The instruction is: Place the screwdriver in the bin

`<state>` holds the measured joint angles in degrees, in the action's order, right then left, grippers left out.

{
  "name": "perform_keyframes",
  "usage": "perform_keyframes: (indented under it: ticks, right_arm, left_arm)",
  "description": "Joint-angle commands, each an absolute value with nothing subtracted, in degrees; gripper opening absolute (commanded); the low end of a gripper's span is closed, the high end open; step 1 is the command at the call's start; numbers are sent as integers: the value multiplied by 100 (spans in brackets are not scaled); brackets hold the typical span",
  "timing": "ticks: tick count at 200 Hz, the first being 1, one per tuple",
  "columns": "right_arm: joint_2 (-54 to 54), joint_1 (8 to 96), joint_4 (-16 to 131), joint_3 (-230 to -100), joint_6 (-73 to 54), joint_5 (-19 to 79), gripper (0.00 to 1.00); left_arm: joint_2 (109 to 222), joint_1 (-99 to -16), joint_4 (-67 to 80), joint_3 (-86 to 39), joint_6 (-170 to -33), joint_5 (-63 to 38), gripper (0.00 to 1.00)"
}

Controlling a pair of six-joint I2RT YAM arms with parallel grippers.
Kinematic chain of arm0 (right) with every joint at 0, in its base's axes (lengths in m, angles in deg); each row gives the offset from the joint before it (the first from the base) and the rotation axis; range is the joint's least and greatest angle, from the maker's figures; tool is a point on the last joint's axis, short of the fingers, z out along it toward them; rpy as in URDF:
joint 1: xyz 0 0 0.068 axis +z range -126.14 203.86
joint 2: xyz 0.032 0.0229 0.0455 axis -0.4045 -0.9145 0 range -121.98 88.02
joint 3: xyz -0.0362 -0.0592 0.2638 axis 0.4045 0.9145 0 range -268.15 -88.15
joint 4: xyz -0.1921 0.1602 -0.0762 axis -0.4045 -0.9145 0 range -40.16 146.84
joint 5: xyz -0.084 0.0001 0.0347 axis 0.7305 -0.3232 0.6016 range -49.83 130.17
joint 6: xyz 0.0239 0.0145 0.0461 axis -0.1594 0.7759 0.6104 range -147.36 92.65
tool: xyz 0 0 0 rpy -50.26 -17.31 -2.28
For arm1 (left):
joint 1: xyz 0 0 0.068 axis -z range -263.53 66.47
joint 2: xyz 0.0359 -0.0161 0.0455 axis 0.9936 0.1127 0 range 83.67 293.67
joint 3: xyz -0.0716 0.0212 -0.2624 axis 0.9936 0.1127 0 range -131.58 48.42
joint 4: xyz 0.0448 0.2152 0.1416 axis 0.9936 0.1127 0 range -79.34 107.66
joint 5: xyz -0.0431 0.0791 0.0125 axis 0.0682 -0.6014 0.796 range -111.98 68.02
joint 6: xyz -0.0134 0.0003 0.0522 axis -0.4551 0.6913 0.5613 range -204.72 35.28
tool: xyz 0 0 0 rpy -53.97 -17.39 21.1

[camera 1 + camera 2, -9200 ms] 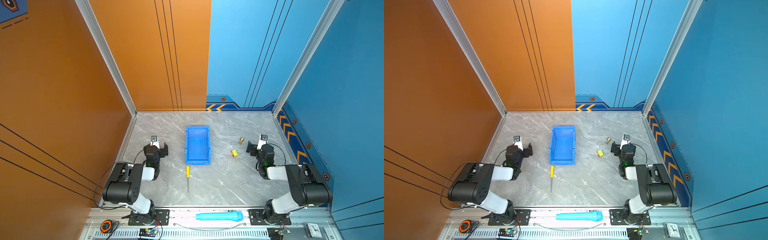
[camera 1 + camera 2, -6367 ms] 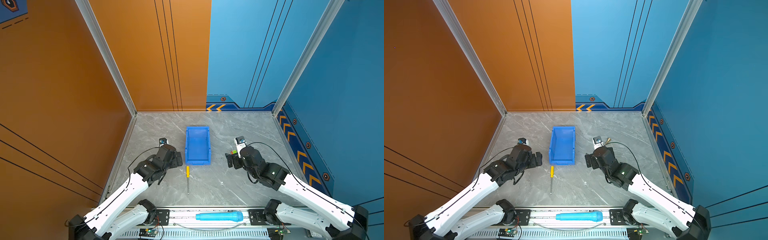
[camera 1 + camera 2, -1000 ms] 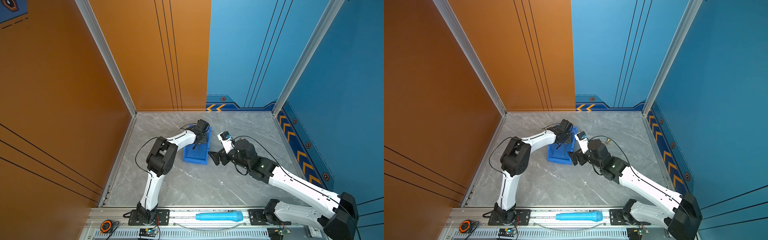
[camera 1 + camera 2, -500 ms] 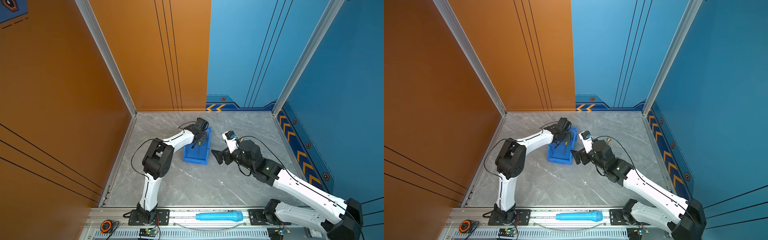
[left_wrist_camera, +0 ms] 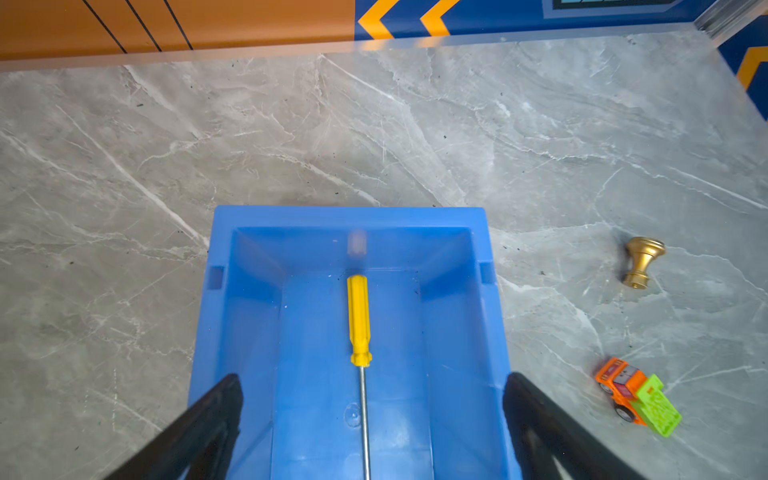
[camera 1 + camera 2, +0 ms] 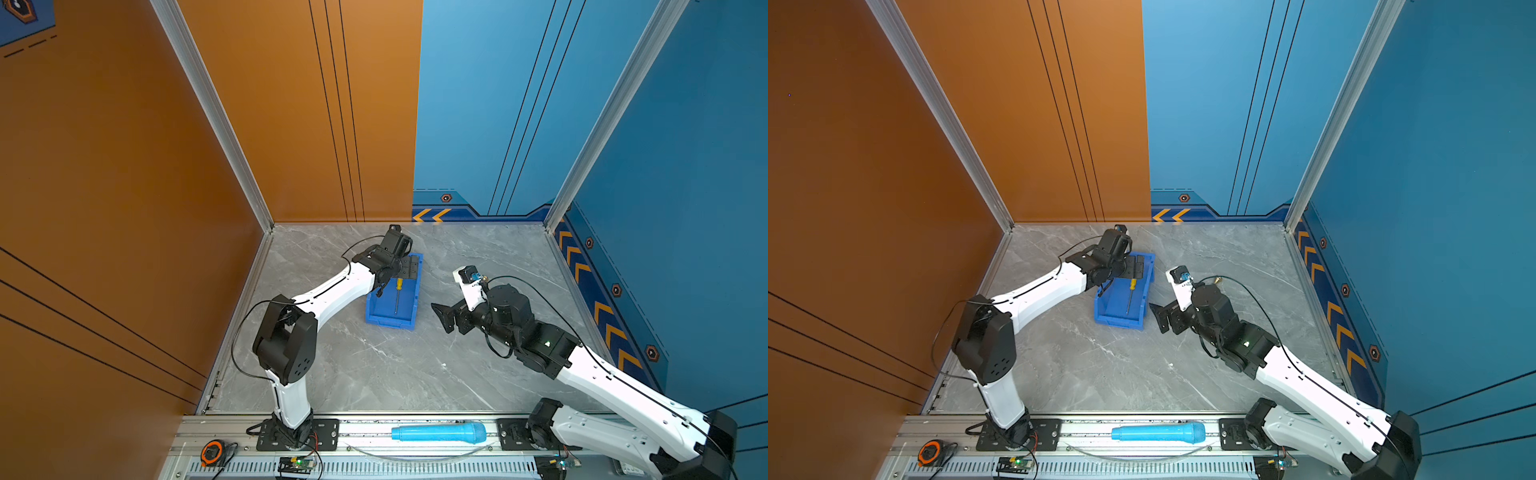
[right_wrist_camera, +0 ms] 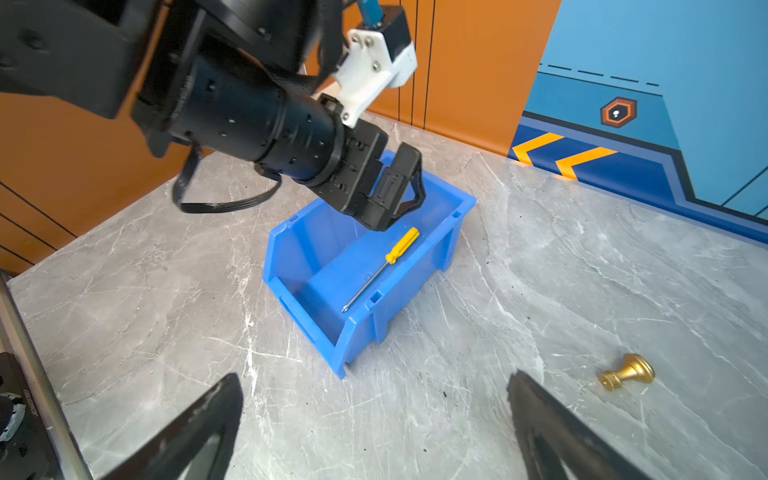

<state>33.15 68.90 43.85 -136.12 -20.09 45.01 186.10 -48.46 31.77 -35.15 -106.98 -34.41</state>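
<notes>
Dropped since the previous frame, the yellow-handled screwdriver point(image 5: 360, 320) lies flat on the floor of the blue bin point(image 5: 457, 332), under the left gripper point(image 5: 372, 381), jaws spread wide; the right gripper point(image 7: 374, 380), also spread, hovers beside the bin.

The screwdriver point(image 7: 401, 246) lies loose inside the bin point(image 7: 361, 332), the left hand point(image 7: 395, 203) close over its handle.

Grey marbled tabletop point(image 6: 374, 374), bearing the bin point(image 6: 390, 322) upright with open top up. Right of the bin and clear of its wall: gold knob point(image 5: 642, 262) lying on its side, orange-and-green toy truck point(image 5: 636, 397) near the knob.
</notes>
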Motion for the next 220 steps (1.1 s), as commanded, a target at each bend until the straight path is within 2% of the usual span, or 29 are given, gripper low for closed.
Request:
perform_keyframes:
  ticks: [1, 72, 123, 153, 192, 206, 220]
  right_arm:
    - [3409, 6877, 3871, -13604, -2068, 4800, 100]
    - [4258, 6924, 3331, -13295, -1964, 4767, 100]
    - [4808, 6862, 3033, -13054, -1593, 5200, 100]
    - [5078, 6774, 3039, -12927, -1359, 5576, 100]
    - [5218, 6528, 2939, -12798, -1070, 6147, 100]
    - [5267, 6448, 2942, -12656, -1057, 6460, 100]
    - [5345, 6136, 2957, -12546, -1041, 6675, 100]
  left_arm:
    - [18128, -4704, 3405, -3242, -10669, -3675, 98]
    - [16763, -4190, 3649, -2177, -10911, -4033, 98]
    - [15892, -3860, 4041, -1551, -11016, -4469, 98]
    - [15009, -3963, 4046, -744, -10911, -4650, 98]
    - [13337, -4256, 3989, 359, -10510, -5252, 98]
    - [12807, -4439, 3990, 730, -10272, -5622, 98]
    - [12270, -4653, 3711, 1154, -9672, -5564, 98]
